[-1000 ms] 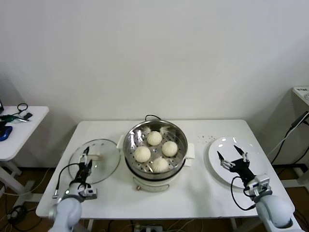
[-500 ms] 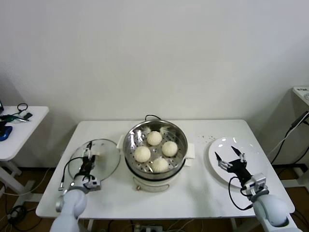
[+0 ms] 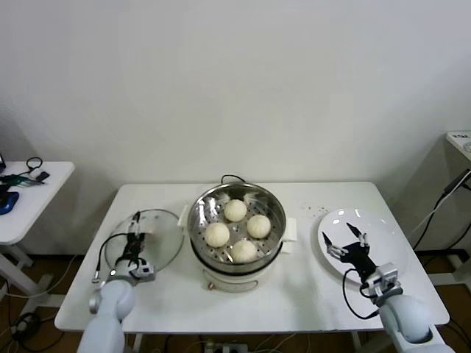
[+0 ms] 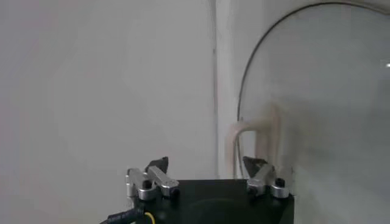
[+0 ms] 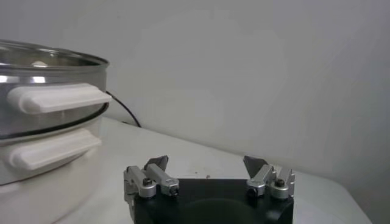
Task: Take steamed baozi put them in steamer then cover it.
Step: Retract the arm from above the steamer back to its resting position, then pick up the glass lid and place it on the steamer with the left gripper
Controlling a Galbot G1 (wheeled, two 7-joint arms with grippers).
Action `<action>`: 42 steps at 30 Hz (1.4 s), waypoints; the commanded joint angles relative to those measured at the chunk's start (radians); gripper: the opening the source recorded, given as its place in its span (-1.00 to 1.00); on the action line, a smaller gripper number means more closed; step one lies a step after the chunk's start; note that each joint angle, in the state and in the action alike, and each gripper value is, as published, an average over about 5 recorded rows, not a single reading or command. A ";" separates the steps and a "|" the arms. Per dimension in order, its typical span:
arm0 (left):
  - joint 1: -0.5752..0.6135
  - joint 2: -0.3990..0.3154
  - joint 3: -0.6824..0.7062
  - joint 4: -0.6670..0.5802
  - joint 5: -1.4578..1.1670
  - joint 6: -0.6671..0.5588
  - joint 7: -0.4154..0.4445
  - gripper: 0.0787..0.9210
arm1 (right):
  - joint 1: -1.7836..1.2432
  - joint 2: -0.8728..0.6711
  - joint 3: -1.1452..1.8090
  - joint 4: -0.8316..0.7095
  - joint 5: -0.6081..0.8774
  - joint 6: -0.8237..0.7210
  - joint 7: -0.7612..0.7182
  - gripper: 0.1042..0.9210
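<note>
Four cream-white baozi (image 3: 236, 229) sit inside the steel steamer (image 3: 274, 204) at the table's middle. The steamer's side and cream handles also show in the right wrist view (image 5: 42, 122). The glass cover (image 3: 163, 246) lies flat on the table left of the steamer, and its rim and cream handle show in the left wrist view (image 4: 253, 143). My left gripper (image 3: 135, 234) is open and empty, low over the cover, its fingers on either side of the handle. My right gripper (image 3: 343, 240) is open and empty over the white plate (image 3: 383, 229).
The plate lies at the table's right with nothing on it. A black cable (image 3: 234, 177) runs behind the steamer. A small side table (image 3: 40, 191) with cables stands at the far left. The table's front edge is close to both arms.
My left gripper has moved forward over the cover toward its handle. My right gripper has shifted a little left and back over the plate.
</note>
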 commanded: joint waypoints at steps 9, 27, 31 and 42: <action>-0.021 0.001 0.003 0.036 -0.021 0.003 0.019 0.02 | 0.003 0.015 -0.005 -0.013 -0.036 0.011 -0.009 0.76; 0.033 0.028 0.015 -0.071 -0.112 0.011 0.022 -0.82 | 0.014 0.028 0.001 -0.042 -0.060 0.038 -0.018 0.76; 0.087 0.049 0.013 -0.163 -0.149 0.023 0.016 -0.82 | 0.015 0.028 0.002 -0.046 -0.061 0.042 -0.021 0.76; 0.219 0.102 -0.025 -0.413 -0.188 0.068 0.013 -0.82 | 0.019 0.029 0.008 -0.059 -0.065 0.057 -0.032 0.76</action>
